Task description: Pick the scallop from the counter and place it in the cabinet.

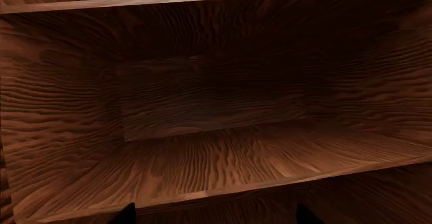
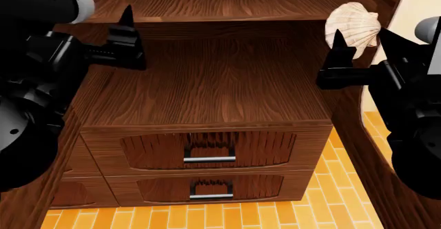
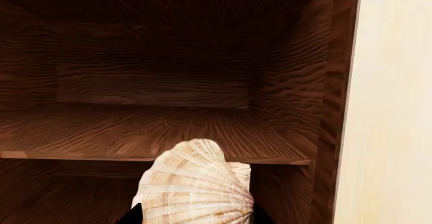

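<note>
My right wrist view shows the scallop (image 3: pixel 197 186) filling its lower edge before a cabinet (image 3: pixel 155 133) shelf; head view shows it pinched in my right gripper (image 2: pixel 364 40) beside the cabinet's right wall. Left gripper (image 2: pixel 128 35) holds nothing, its spread hard to judge, tips barely showing in its wrist view.

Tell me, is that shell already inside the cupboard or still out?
Still out: the scallop sits in the right gripper, held just before the cabinet shelf edge.

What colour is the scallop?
Cream to pale tan, with ribbed bands; the scallop shows best in the right wrist view.
</note>
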You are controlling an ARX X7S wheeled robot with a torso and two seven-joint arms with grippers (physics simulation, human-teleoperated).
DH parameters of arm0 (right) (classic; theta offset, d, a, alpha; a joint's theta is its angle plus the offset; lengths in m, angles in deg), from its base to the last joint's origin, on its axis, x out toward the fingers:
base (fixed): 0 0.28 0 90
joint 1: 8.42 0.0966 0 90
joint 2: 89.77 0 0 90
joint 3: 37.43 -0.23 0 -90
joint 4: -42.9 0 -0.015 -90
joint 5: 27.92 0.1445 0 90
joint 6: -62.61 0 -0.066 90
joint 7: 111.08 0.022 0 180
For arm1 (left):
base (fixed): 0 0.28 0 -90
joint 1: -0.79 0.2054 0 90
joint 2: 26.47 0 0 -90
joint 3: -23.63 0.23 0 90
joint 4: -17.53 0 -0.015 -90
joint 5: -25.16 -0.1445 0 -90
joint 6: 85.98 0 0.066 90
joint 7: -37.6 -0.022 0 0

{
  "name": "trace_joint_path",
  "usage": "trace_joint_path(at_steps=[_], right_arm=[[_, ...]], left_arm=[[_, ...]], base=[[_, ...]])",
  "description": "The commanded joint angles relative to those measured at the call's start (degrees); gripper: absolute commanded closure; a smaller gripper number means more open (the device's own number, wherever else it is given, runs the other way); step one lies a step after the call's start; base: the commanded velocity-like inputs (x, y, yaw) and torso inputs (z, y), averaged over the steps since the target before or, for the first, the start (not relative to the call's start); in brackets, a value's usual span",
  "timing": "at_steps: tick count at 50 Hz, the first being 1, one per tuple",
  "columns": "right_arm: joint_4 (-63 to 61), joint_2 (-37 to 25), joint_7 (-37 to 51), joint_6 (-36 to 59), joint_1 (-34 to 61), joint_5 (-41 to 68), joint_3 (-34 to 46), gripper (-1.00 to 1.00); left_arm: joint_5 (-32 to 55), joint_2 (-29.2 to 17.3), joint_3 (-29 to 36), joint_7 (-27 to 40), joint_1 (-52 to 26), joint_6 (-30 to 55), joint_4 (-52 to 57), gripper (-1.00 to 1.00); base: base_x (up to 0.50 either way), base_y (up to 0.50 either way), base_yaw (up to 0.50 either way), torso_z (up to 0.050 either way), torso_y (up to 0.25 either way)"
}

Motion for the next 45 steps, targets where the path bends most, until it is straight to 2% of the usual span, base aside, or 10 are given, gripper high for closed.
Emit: trace_joint_path(at_steps=[1,10,19,28,45], right_arm=[[0.1,0.4,0.4,2.6,3.1,-0.5,1.1,1.00],[0.0,0.1,0.7,4.2,5.0,-0.3,1.8,1.00],[2.3,0.8,2.1,9.9,14.8,6.7,1.5,1.00],[7.1,2.1,0.6,13.2,22.1,8.4,2.7,1.00],[10.0,3.5,0.3,15.5,27.2,11.3,3.1,1.00]], left_arm=[[5.0,1.8,-1.5,4.3,-5.4,2.2,-1.9,-1.00],[7.2,3.6,-1.6,6.6,-9.1,3.0,-3.2,-1.00],[9.4,4.0,-0.9,7.2,-12.8,4.7,-5.1,-1.00],[6.4,4.0,1.5,4.3,-13.3,4.4,-6.4,-1.00],[6.5,4.2,2.0,3.9,-14.6,4.2,-7.1,-1.00]], base=[[0.00,0.00,0.00,0.000,0.000],[0.00,0.00,0.00,0.000,0.000],[0.00,0.00,0.00,0.000,0.000],[0.23,-0.01,0.00,0.000,0.000],[0.26,-0.01,0.00,0.000,0.001]])
